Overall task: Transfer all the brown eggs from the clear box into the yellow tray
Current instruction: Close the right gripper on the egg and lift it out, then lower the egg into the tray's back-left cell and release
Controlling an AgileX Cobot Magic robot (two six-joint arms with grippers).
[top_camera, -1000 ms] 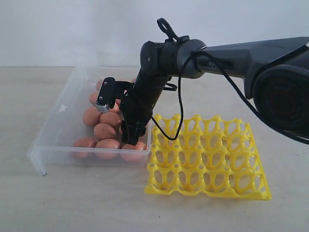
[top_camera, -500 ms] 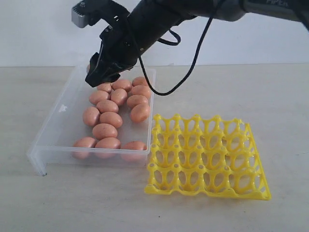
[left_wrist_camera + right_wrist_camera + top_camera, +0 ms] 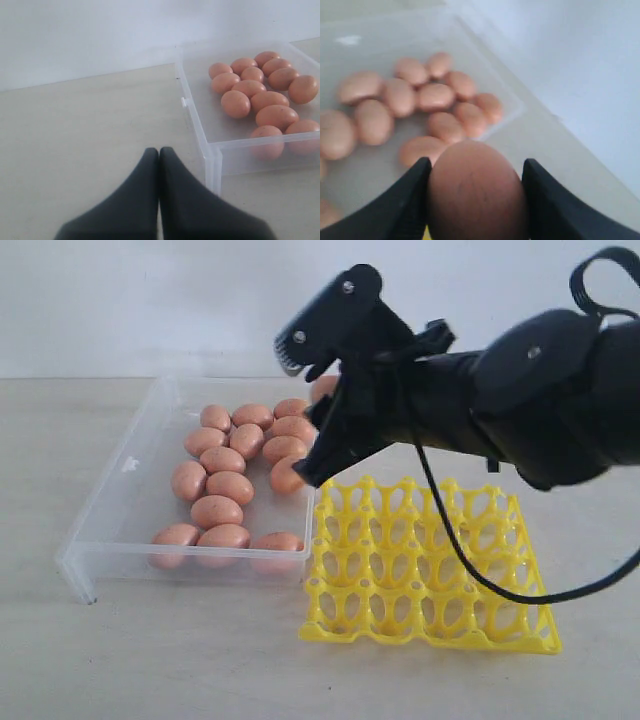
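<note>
Egg (image 3: 472,185) clamped in the right gripper (image 3: 475,200), held high above the clear box (image 3: 120,490) beside the yellow tray (image 3: 420,638). Carrying step, I'd say; next it needs lowering gently into a cup.

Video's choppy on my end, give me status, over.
Right hand shut on brown egg, raised near clear box. Left hand shut, empty. Yellow tray unfilled, nothing in the way.

Table (image 3: 180,665) bears clear box (image 3: 112,502), yellow tray (image 3: 430,639) (side by side).
</note>
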